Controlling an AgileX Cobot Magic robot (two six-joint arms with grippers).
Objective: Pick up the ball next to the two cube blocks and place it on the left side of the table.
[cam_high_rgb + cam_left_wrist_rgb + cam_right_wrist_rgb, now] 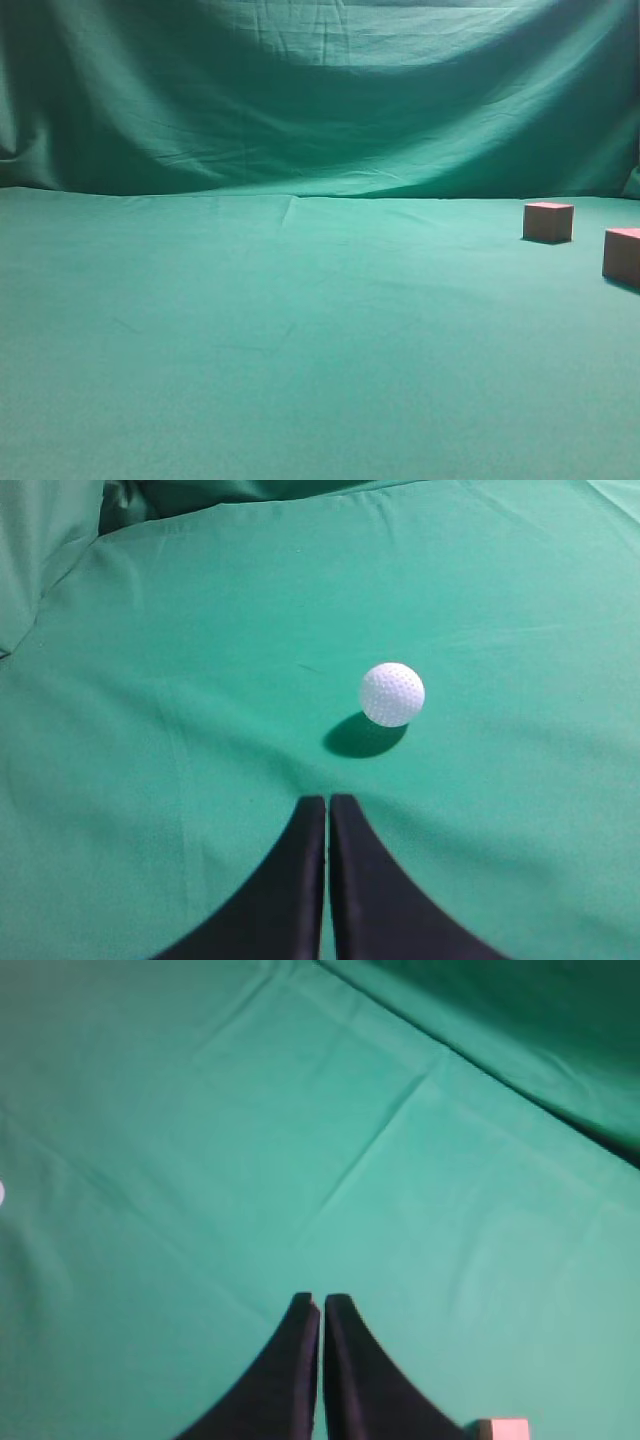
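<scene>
The white dimpled ball rests on the green table in the left wrist view, a little ahead and to the right of my left gripper, which is shut and empty. The ball does not show in the exterior view. The two cube blocks stand at the right of the exterior view, one farther back and one cut by the frame edge. My right gripper is shut and empty above bare cloth; a pale cube corner shows beside it at the bottom right. Neither gripper shows in the exterior view.
The green cloth backdrop hangs behind the table. Folds of it lie at the far left in the left wrist view. A white sliver sits at the left edge of the right wrist view.
</scene>
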